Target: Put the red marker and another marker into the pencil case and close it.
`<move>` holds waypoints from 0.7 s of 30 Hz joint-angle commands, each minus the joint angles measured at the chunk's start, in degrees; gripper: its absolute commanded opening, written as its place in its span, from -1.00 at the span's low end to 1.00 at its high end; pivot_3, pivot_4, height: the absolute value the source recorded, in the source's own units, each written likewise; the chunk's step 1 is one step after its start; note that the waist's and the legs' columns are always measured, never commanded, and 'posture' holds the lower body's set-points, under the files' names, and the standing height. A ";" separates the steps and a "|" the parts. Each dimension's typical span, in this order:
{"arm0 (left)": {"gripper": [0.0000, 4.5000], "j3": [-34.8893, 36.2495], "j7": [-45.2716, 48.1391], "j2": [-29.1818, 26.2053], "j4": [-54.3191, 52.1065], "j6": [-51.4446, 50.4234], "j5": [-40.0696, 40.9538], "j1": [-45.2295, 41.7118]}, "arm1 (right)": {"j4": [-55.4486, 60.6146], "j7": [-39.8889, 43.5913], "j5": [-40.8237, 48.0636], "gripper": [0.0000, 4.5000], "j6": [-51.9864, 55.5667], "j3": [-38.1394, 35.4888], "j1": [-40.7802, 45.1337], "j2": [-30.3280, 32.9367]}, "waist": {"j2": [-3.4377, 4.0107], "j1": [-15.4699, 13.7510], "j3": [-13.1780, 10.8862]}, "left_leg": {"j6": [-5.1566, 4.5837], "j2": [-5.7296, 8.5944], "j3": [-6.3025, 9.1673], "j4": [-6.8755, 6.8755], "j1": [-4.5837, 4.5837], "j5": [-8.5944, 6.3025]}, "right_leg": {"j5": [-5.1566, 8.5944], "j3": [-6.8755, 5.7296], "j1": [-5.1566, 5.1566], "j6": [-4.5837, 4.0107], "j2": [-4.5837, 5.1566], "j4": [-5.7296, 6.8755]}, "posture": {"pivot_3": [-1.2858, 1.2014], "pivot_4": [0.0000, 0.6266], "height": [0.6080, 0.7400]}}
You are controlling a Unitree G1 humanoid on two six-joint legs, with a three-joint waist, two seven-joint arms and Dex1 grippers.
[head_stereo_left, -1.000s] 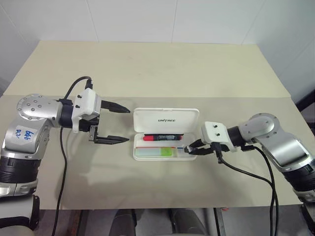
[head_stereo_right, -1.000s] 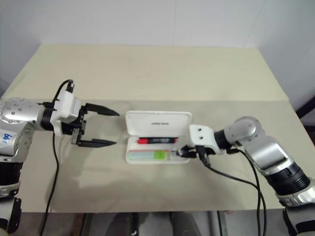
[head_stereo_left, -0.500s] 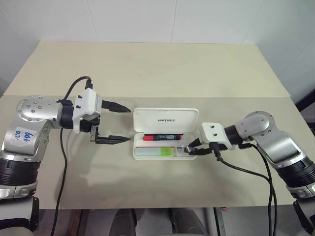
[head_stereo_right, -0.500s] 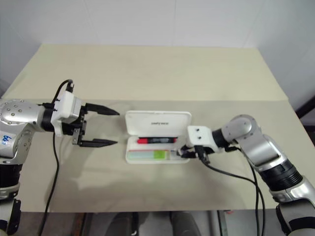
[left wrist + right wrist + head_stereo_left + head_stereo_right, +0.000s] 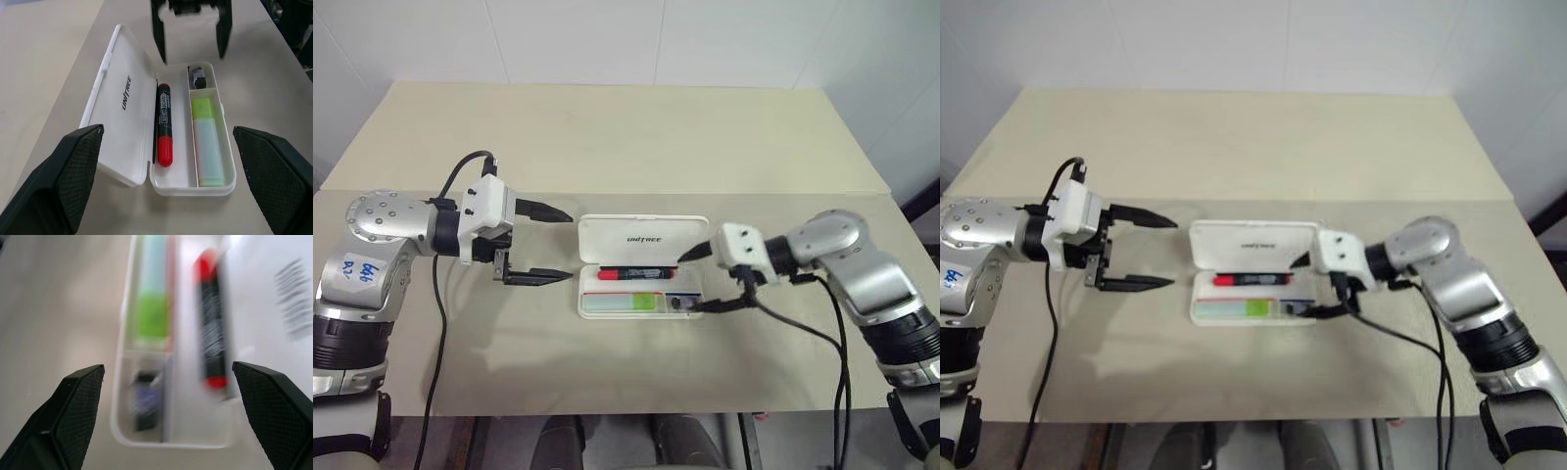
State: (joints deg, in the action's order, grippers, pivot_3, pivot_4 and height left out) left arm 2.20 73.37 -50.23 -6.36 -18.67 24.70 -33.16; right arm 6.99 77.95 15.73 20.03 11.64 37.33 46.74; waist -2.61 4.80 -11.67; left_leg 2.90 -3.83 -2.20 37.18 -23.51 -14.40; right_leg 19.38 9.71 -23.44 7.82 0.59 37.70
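The right gripper (image 5: 695,277) is hanging over the right end of the pencil case (image 5: 642,238) with its fingers spread wide, holding nothing; a second ago they were pinched together low in that end. The left gripper (image 5: 561,246) is waiting just left of the case, jaws apart and empty, unchanged. The case is lying open on the table (image 5: 607,137), the red marker (image 5: 638,273) in the back compartment, the pale green marker (image 5: 626,303) in the front one. A small dark object (image 5: 198,77) is sitting in the end pocket, too small to identify.

My head cameras look down over the table (image 5: 626,127) from its near edge, while my wrist cameras face the open pencil case (image 5: 127,98) closely from opposite ends.
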 commanded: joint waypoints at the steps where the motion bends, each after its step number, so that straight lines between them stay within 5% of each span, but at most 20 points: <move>1: 1.00 1.59 0.35 -0.61 -0.31 1.21 0.68 -0.91 | 6.03 1.92 9.19 0.98 4.74 -7.52 -1.29 2.38 | 0.00 -0.03 0.00 | 0.00 0.00 0.00 0.00 0.00 0.00 | 0.00 0.00 0.00 0.00 0.00 0.00 | 0.03 -0.52 1.00; 10: 1.00 3.11 2.29 -1.24 3.61 2.03 1.20 -0.38 | 12.54 -7.20 19.47 0.98 7.75 -22.06 -10.60 1.03 | -0.01 0.00 0.01 | 0.00 0.01 0.01 0.01 0.06 0.00 | 0.00 -0.02 0.09 0.00 0.00 -0.01 | 0.03 -0.52 1.00; 21: -0.59 6.00 2.78 -0.57 9.34 2.96 2.41 -0.71 | 8.19 -8.85 20.62 1.00 3.12 -25.28 -14.18 0.08 | -0.01 0.01 0.01 | 0.00 0.01 -0.02 -0.02 0.10 0.01 | -0.01 0.00 0.11 -0.01 -0.01 0.00 | 0.03 -0.52 1.00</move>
State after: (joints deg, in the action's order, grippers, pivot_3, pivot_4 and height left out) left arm 6.28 75.84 -50.58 3.21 -16.18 25.52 -33.21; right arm 14.96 69.32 35.69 24.61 -12.37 22.85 46.79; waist -2.61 4.82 -11.67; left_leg 2.90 -3.82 -2.21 37.15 -23.40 -14.40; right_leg 19.38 9.71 -23.34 7.82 0.58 37.71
